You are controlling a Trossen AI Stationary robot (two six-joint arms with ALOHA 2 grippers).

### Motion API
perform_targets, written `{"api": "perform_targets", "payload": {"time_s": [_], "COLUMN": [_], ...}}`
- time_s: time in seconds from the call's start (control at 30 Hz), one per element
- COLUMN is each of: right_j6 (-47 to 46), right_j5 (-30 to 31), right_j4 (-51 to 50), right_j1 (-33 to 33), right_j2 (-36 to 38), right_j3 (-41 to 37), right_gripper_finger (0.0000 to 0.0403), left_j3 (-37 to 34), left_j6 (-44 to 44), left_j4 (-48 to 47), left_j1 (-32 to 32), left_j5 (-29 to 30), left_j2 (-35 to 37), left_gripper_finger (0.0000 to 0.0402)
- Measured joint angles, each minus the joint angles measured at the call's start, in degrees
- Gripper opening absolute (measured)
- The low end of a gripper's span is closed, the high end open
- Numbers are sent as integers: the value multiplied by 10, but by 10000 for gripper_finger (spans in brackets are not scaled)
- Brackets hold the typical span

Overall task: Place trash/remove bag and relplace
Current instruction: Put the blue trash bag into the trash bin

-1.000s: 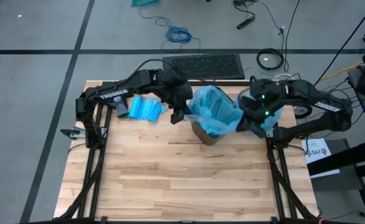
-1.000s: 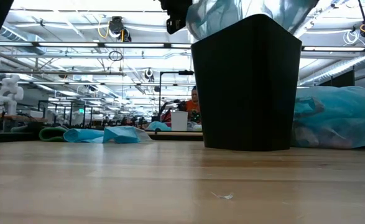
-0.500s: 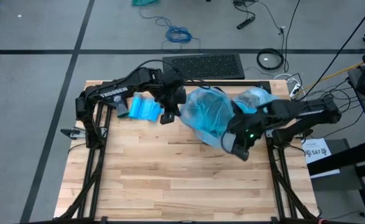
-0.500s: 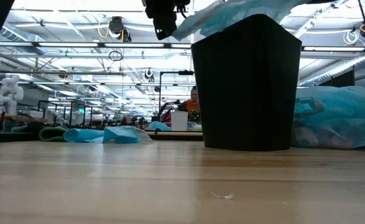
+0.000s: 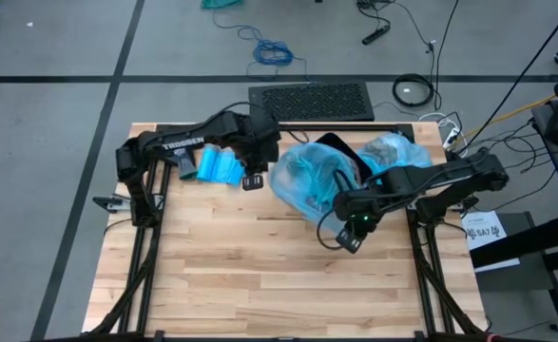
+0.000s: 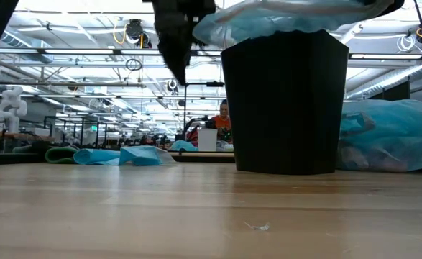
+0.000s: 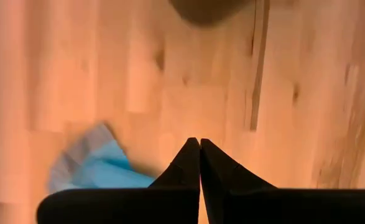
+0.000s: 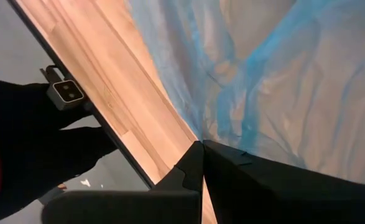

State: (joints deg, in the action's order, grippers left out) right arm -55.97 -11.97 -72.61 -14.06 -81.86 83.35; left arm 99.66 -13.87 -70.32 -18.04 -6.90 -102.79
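High view: the fresh blue bag (image 5: pixel 309 180) lies draped over the black bin (image 6: pixel 286 101) at the table's (image 5: pixel 259 275) far side. Only the right gripper (image 5: pixel 351 236) pinches its film, jaws closed. Step, I judge: fitting the liner; next, stretch its rim down around the bin. Bagged trash is visible right of the bin.

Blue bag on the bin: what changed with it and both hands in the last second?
The right hand swung toward the table's middle and the left hand drew leftward; the blue bag spread wider and flatter over the black bin. The bin and spare blue bags stayed.
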Motion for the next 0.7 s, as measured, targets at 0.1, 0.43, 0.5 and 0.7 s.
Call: {"api": "perform_targets", "payload": {"time_s": [0.1,0.43,0.5,0.7], "right_j6": [-3,-1,9,53], "right_j5": [-1,-1,1,4], "right_j4": [7,17,18,12], "right_j1": [0,1,1,9], "right_j2": [-8,-6,-3,2], "right_j3": [0,0,0,0], "right_gripper_finger": [0,0,0,0], "left_j3": [-40,-58,-58,-58], "left_j6": [-3,1,11,46], "left_j4": [8,20,31,97], "left_j1": [0,-25,-36,-76], "left_j5": [-10,-28,-28,-24], "left_j2": [-2,40,58,128], "left_gripper_finger": [2,2,2,2]}}
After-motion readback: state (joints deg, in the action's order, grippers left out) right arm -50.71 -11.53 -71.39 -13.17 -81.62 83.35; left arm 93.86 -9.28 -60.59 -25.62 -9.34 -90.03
